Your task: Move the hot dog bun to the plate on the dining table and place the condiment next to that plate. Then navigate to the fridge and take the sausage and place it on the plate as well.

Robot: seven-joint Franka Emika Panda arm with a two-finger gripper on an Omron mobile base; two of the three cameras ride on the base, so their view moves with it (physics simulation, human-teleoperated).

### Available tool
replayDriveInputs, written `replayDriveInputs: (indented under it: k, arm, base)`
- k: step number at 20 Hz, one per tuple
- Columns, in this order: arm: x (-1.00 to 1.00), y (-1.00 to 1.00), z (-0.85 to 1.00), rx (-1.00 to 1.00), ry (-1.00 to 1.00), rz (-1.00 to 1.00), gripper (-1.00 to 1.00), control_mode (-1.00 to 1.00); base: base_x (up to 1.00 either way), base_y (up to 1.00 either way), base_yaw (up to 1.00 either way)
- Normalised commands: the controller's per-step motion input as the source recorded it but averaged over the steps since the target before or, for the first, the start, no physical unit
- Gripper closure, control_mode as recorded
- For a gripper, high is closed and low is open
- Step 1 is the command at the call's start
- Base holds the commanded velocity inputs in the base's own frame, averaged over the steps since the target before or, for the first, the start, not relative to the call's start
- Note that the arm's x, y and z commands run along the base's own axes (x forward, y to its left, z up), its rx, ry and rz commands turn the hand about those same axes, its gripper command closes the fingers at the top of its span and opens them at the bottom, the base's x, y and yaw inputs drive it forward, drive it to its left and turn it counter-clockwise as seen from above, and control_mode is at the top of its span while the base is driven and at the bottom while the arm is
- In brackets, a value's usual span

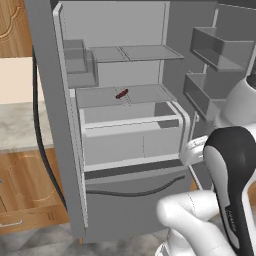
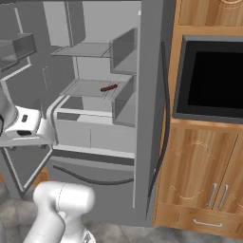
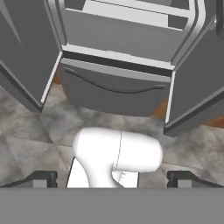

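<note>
Our gripper (image 3: 112, 178) hangs low in front of the fridge (image 1: 125, 150), its two dark fingertips (image 3: 41, 178) set wide apart with nothing between them, looking down at the grey mottled floor (image 3: 26, 144) and the bottom freezer drawer (image 3: 113, 89). From the hand, the sausage (image 1: 121, 93) lies up and ahead, toward twelve o'clock, well apart from the fingers: we judge the coming move to be a climb past the drawer and the pale crisper bin (image 1: 130, 132) before reaching in. In the left base view the sausage rests on the middle shelf (image 1: 145, 95) near its front edge, its long axis running from about eight to two o'clock; in the right base view it appears at (image 2: 108, 88), lying also about eight to two. It is slim, smooth and dark red-brown, a rounded rod on a flat, translucent grey shelf, so we expect it could roll if nudged. The fridge walls are plain matte grey, the door bins (image 1: 215, 47) boxy and clear-sided. Wooden cabinets (image 2: 199, 166) flank the fridge.
</note>
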Motion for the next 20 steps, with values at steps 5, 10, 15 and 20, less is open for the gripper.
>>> replayDriveInputs:
  k: [5, 10, 15, 20]
  arm:
    - [0.00, 0.00, 0.00, 0.00, 0.00, 0.00, -1.00, 1.00]
    - [0.00, 0.00, 0.00, 0.00, 0.00, 0.00, -1.00, 1.00]
    - [0.00, 0.00, 0.00, 0.00, 0.00, 0.00, -1.00, 1.00]
    - [0.00, 0.00, 0.00, 0.00, 0.00, 0.00, -1.00, 1.00]
  base:
    - [0.54, 0.32, -0.11]
    - [0.76, 0.27, -0.18]
    - [0.88, 0.24, -0.19]
    - [0.97, 0.27, -0.12]
